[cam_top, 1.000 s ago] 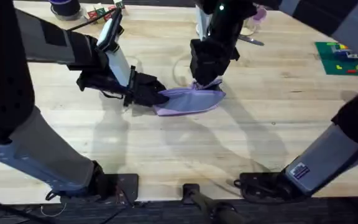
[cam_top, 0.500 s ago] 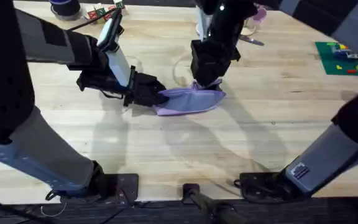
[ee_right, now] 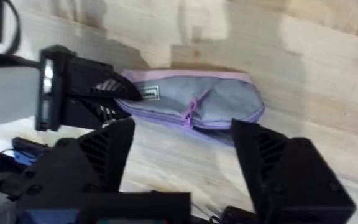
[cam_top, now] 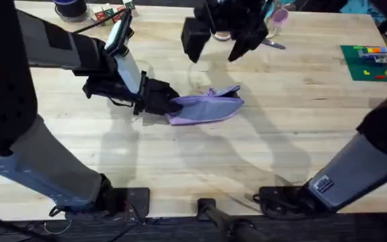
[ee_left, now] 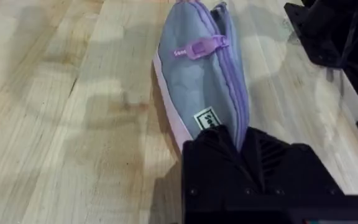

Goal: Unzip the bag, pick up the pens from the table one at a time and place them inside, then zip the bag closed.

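My left pincer (cam_top: 170, 102) is clamped on the near end of the bag (cam_top: 205, 107), which stands upright on the desk (cam_top: 200, 161) a little beyond its middle. In the left wrist view my two black fingers (ee_left: 213, 158) pinch the bag's (ee_left: 204, 81) end right at the zipper line, with the small square label just ahead of them. The grey side panel faces sideways, the lavender edge runs along the side, and the purple zipper pull (ee_left: 201, 47) lies across the panel towards the far end. The pouch looks full and slightly humped.

My right pincer (cam_top: 222, 42) hangs well above the desk, beyond the bag, touching nothing. Its jaws stand wide apart, and in the right wrist view the two fingers (ee_right: 98, 158) frame the bag (ee_right: 197, 99) far below, with a broad gap between them. From there I also see my left pincer (ee_right: 120, 90) gripping the bag's end, and the zipper pull (ee_right: 191, 109) resting near the middle of the grey panel.

At the desk's far right edge lies a small green mat (cam_top: 365, 64) with coloured bits on it. Near the far left edge sits a dark round container (cam_top: 69, 8).
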Available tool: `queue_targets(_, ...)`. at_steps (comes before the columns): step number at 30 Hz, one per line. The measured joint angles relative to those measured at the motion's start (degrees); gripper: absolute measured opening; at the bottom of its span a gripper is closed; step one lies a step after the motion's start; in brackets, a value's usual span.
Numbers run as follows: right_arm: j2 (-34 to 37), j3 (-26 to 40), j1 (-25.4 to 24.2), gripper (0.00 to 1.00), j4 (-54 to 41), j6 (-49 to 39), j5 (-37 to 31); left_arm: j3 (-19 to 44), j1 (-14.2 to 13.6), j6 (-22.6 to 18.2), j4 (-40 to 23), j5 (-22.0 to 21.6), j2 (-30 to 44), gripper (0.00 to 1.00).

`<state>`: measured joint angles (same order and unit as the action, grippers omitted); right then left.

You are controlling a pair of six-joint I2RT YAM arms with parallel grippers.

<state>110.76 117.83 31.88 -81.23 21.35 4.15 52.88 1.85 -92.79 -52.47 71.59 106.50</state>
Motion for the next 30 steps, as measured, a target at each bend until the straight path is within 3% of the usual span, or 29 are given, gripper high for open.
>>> queue_targets(4,0.00,2.70,0.00,0.993,-0.33,-0.19,-0.01,0.00,0.00,0.00,0.00,0.02,0.00,0.043)
queue_targets(30,0.00,4.04,0.00,0.996,-1.59,-0.21,-0.01,0.00,0.00,0.00,0.00,0.00,0.00,0.042)
